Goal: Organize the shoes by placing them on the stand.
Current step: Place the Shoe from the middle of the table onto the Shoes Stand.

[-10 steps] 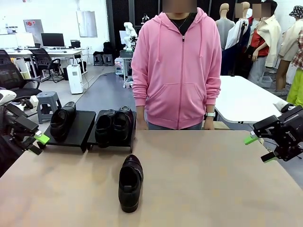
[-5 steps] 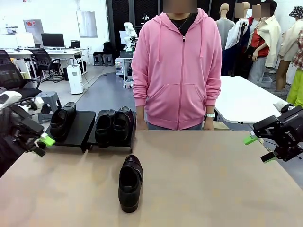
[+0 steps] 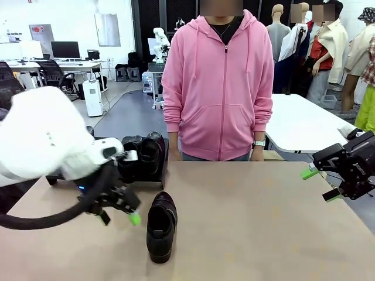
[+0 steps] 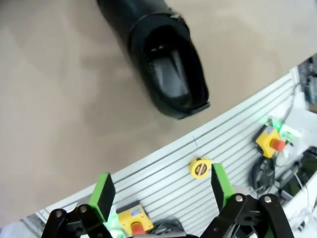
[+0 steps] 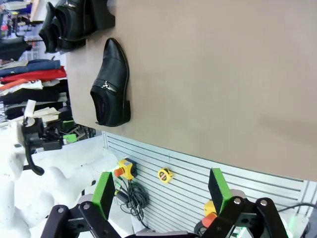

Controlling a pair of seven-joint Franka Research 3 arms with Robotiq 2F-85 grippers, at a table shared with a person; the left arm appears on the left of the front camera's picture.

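Note:
One black shoe (image 3: 161, 225) lies loose on the tan table, toe toward the person, and it also appears as the shoe (image 4: 163, 64) and the shoe (image 5: 111, 87). My left gripper (image 3: 120, 216) hangs just left of it, well above the table, and this left gripper (image 4: 161, 191) is open with nothing between its green pads. A pair of shoes (image 3: 142, 153) sits on the black stand (image 3: 153, 177) at the back left. My white left arm hides the stand's left part. My right gripper (image 3: 321, 184) hovers open at the right edge, and this right gripper (image 5: 161, 191) holds nothing.
A person in a pink hoodie (image 3: 218, 88) stands at the far edge, arms down. My left arm (image 3: 47, 140) blocks much of the left side. A grey slatted wall with a yellow tape measure (image 4: 199, 168) lies below the table's near edge.
My left arm has swung in from the left edge toward the middle, bringing its open gripper beside the loose shoe. The right arm and the shoes have stayed put.

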